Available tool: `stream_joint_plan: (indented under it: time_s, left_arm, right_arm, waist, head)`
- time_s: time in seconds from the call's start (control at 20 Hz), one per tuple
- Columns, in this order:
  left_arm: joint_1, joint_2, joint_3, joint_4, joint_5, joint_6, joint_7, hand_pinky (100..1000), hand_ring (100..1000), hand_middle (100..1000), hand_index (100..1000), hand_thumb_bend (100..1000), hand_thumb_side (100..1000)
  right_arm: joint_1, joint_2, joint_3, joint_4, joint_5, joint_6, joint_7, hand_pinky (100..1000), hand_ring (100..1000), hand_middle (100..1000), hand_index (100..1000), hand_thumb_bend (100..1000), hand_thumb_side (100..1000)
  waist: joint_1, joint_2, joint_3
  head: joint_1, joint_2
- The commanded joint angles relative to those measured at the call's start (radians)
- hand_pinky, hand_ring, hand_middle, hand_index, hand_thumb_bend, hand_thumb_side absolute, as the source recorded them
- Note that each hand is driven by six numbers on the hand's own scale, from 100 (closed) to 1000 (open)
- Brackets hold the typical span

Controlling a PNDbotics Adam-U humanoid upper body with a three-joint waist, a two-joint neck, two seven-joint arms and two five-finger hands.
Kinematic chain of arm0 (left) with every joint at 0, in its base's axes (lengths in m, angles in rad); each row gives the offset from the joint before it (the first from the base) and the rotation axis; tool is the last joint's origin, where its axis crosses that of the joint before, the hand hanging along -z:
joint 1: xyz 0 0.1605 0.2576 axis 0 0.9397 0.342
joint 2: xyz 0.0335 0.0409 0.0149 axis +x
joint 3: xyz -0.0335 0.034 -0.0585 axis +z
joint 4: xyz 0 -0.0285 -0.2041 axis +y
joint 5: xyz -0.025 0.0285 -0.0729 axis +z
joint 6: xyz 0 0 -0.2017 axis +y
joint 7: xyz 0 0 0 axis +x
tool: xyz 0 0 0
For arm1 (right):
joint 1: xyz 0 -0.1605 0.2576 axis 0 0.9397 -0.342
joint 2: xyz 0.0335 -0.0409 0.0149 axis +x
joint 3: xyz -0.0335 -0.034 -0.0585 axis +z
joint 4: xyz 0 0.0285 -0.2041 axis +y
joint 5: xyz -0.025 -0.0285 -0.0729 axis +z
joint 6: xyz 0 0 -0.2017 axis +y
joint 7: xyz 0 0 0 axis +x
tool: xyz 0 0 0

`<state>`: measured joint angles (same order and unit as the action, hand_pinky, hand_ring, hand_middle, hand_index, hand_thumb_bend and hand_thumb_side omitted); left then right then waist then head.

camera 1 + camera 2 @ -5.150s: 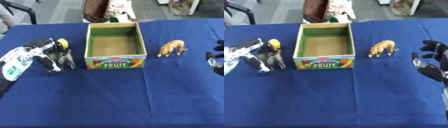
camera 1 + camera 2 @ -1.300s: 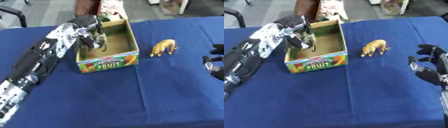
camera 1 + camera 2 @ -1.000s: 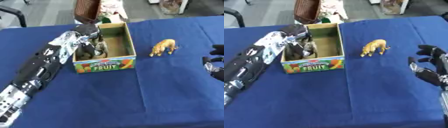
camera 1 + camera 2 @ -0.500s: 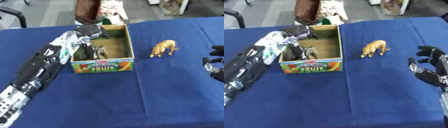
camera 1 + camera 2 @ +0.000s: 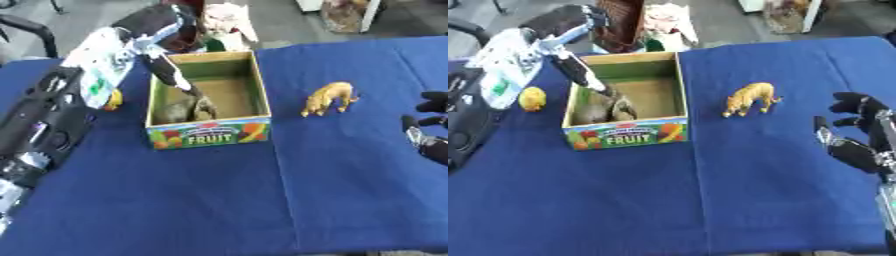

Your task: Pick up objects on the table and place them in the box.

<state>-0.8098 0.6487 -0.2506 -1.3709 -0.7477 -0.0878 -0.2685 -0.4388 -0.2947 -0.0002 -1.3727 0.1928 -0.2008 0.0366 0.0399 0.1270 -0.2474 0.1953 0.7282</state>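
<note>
Raised above the box (image 5: pixel 249 90), the left hand (image 5: pixel 166 67) has its long dark fingers (image 5: pixel 175 80) straight and slack, only the thumb pointing at the grey-brown toy animal (image 5: pixel 188 109) that lies on the box floor near the front wall; no finger curls round it, so the hand reads as open and holding nothing. From those fingers the arm runs back over the box's left wall, its white-and-black forearm crossing the blue table (image 5: pixel 219 200) toward the lower left corner. Just outside that wall, partly hidden beside the arm, sits a small yellow object (image 5: pixel 532 98). On the other side of the box, well apart from it, the tan toy animal (image 5: pixel 329 98) stands upright on the cloth. The right hand (image 5: pixel 857 135) idles at the right edge, fingers relaxed and spread, gripping nothing. My judgement is that 1 item is delivered and the release step is at its end, with 2 items not yet boxed. The next move likely calls for sending the left hand to the yellow object nearby, or sending the right hand to the tan animal.
</note>
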Motion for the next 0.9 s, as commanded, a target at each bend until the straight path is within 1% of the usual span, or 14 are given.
stream_joint_plan:
  time_s: [0.05, 0.15, 0.3, 0.45, 0.55, 0.7, 0.9]
  left_arm:
    - [0.021, 0.104, 0.067, -0.072, 0.031, 0.046, 0.01, 717, 675, 675, 786, 812, 155]
    - [0.06, 0.141, 0.096, -0.075, 0.036, 0.079, 0.012, 709, 664, 665, 780, 805, 132]
    - [0.108, 0.168, 0.126, -0.042, 0.038, 0.131, 0.021, 699, 654, 654, 770, 793, 100]
    - [0.131, 0.173, 0.141, 0.022, 0.025, 0.179, 0.032, 690, 645, 646, 765, 788, 100]
    - [0.13, 0.166, 0.146, 0.075, 0.017, 0.207, 0.042, 685, 641, 642, 762, 789, 100]
    - [0.112, 0.148, 0.145, 0.162, 0.014, 0.215, 0.056, 680, 636, 638, 762, 788, 100]
    - [0.077, 0.119, 0.137, 0.272, -0.003, 0.187, 0.064, 680, 635, 637, 761, 789, 100]
  right_arm:
    - [-0.008, -0.026, -0.01, -0.01, 0.002, -0.001, -0.004, 619, 736, 589, 776, 260, 107]
    - [-0.007, -0.025, -0.011, -0.01, 0.002, 0.0, -0.005, 619, 736, 589, 776, 261, 107]
    - [-0.005, -0.026, -0.012, -0.01, 0.002, 0.0, -0.005, 619, 735, 588, 775, 260, 107]
    - [-0.005, -0.027, -0.013, -0.01, 0.001, -0.001, -0.006, 619, 735, 588, 775, 260, 107]
    - [-0.006, -0.026, -0.013, -0.011, 0.0, -0.001, -0.006, 619, 735, 588, 775, 260, 106]
    - [-0.008, -0.025, -0.012, -0.011, -0.001, -0.002, -0.006, 619, 735, 588, 775, 261, 105]
    - [-0.009, -0.024, -0.011, -0.009, -0.002, -0.003, -0.005, 619, 735, 588, 775, 262, 106]
  waist:
    - [-0.002, -0.018, 0.005]
    - [-0.002, -0.02, 0.009]
    - [-0.003, -0.02, 0.013]
    - [-0.005, -0.019, 0.015]
    - [-0.007, -0.019, 0.015]
    - [-0.011, -0.017, 0.014]
    - [-0.015, -0.015, 0.013]
  head:
    - [-0.009, -0.004]
    - [-0.012, -0.005]
    - [-0.016, -0.005]
    - [-0.021, -0.005]
    - [-0.023, -0.005]
    - [-0.024, -0.005]
    - [-0.023, -0.004]
